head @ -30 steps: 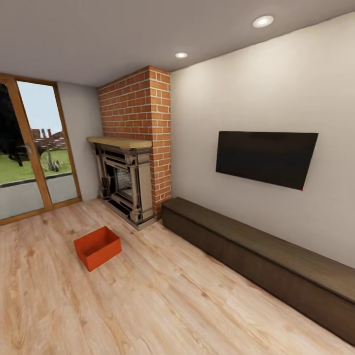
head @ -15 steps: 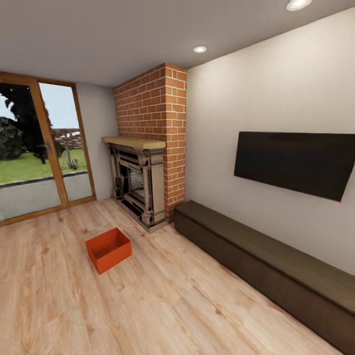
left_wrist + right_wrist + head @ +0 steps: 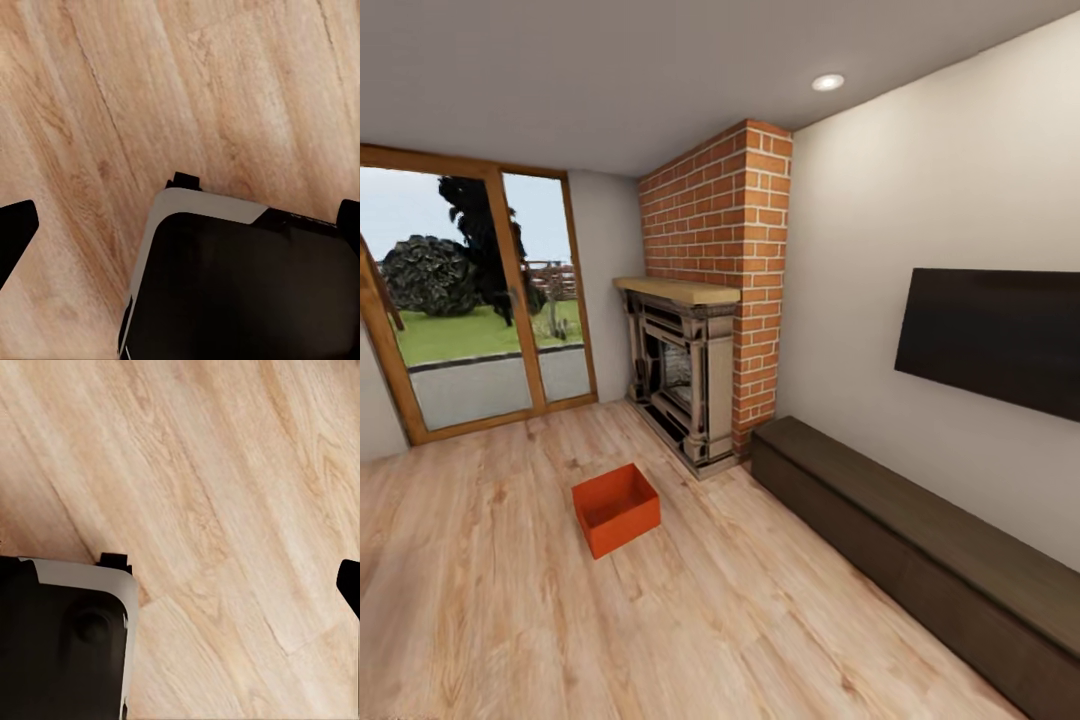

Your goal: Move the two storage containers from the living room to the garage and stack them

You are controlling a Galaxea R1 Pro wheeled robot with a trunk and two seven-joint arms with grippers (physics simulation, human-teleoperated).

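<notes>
One orange-red storage container sits on the light wood-plank floor of the living room, in front of the stone fireplace, open side up and empty. In the left wrist view my left gripper hangs open over the wood planks, with a dark fingertip at each side and nothing between them. My right gripper also faces bare planks and looks open; one fingertip shows at the picture's edge. Both grippers are far from the container.
A brick chimney rises above the fireplace. A long dark low bench runs along the right wall under a wall-mounted TV. Wood-framed glass doors stand at the back left. The robot's dark base shows under both wrists.
The whole head view has shifted to the right, so the camera has turned left and more of the glass doors shows. The container lies in the same spot by the fireplace.
</notes>
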